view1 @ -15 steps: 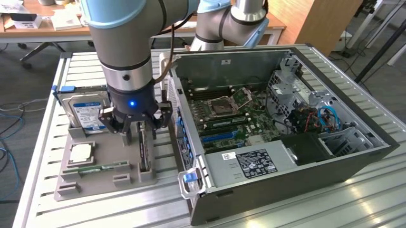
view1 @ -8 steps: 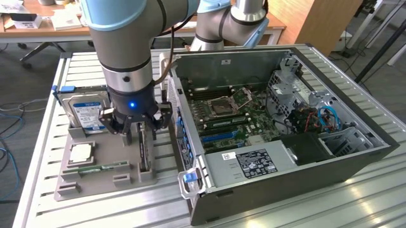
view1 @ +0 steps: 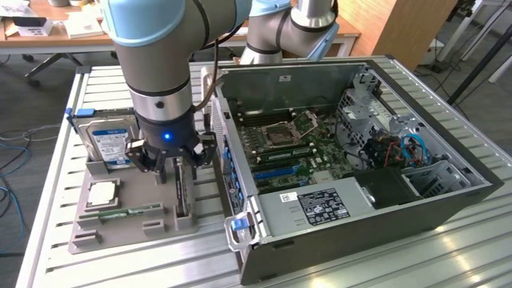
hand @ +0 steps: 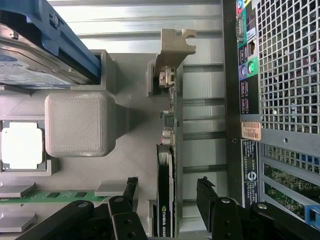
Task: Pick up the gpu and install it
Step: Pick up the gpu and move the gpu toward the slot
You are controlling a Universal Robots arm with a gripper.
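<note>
Slatted metal tabletop [view1: 448, 258]: grey parts tray [view1: 128, 231] at exterior view's left, open PC case [view1: 360, 240] at exterior view's right. Tray slot nearest case holds gpu [view1: 182, 198] on edge. Directly over it, claw [view1: 170, 171] spread, one finger each side of card, gaps visible, no grip. Far end of tray: hard drive [view1: 110, 144] upright.

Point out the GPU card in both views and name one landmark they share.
Exterior view: the thin black GPU card with silver bracket stands on edge in the grey holder tray, beside the open computer case.
Wrist view: edge-on in that tray, alongside the case's perforated rear panel.
Shared landmark: the blue-labelled silver hard drive.
</note>
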